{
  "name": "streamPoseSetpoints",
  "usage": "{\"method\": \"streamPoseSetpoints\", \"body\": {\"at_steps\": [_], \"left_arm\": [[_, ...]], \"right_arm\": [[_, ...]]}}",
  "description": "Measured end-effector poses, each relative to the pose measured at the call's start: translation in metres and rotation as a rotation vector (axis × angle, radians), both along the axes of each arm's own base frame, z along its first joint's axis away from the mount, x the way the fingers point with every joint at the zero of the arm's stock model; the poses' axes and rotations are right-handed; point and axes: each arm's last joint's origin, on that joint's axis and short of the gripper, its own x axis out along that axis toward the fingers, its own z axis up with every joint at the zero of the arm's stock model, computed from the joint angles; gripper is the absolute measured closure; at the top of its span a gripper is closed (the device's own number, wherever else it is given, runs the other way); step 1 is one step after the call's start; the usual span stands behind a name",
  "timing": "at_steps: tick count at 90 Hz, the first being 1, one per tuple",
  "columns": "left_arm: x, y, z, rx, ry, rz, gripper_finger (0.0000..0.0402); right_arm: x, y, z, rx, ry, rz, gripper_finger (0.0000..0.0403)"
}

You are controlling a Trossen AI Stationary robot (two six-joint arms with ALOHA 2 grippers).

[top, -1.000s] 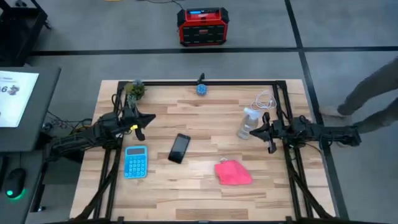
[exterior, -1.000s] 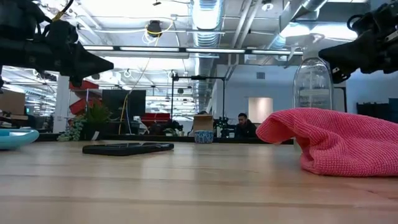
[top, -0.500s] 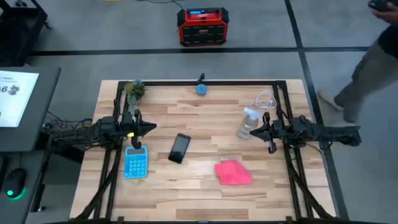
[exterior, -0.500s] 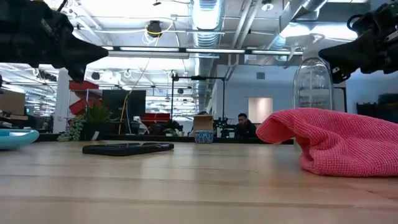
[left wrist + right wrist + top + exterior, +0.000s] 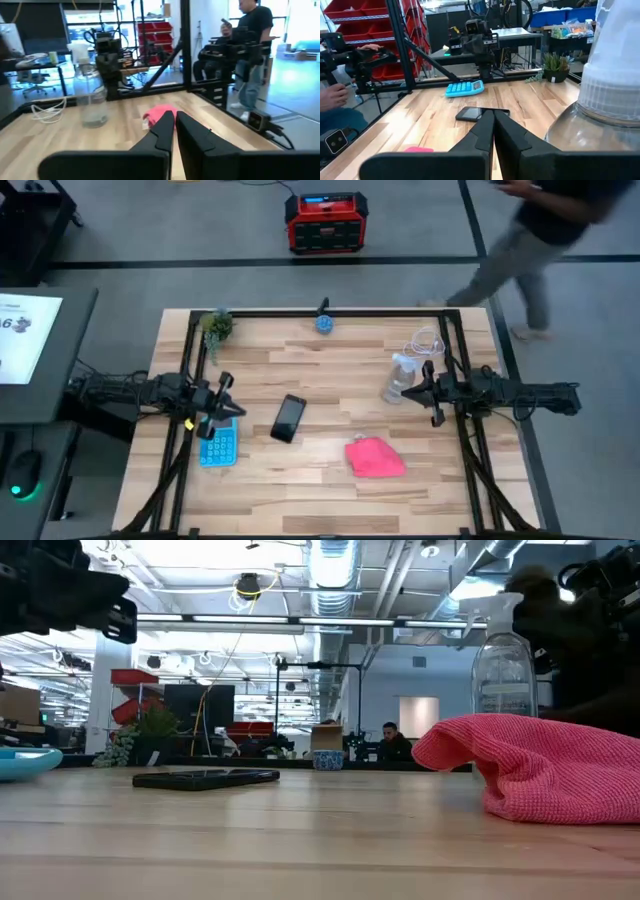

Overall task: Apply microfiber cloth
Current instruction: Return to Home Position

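With my left gripper and right gripper both pressed together, empty, I fear the right toppling the spray bottle just beside it.

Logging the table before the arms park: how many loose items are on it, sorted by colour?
Blue: 2 (calculator, small cup)
Pink: 1 (microfiber cloth)
Black: 1 (phone)
Clear: 1 (spray bottle)
White: 1 (cable)
Green: 1 (potted plant)
Total: 7
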Motion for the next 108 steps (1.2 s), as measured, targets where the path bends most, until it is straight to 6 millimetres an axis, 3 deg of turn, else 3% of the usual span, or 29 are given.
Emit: {"method": "streamPoseSetpoints", "body": {"at_steps": [108], "left_arm": [[0.0003,-0.001,-0.0007,-0.065,0.028,0.009,0.0402]], "right_arm": [[0.0,0.0,-0.0002,0.0,0.002,-0.001,0.0403]]}}
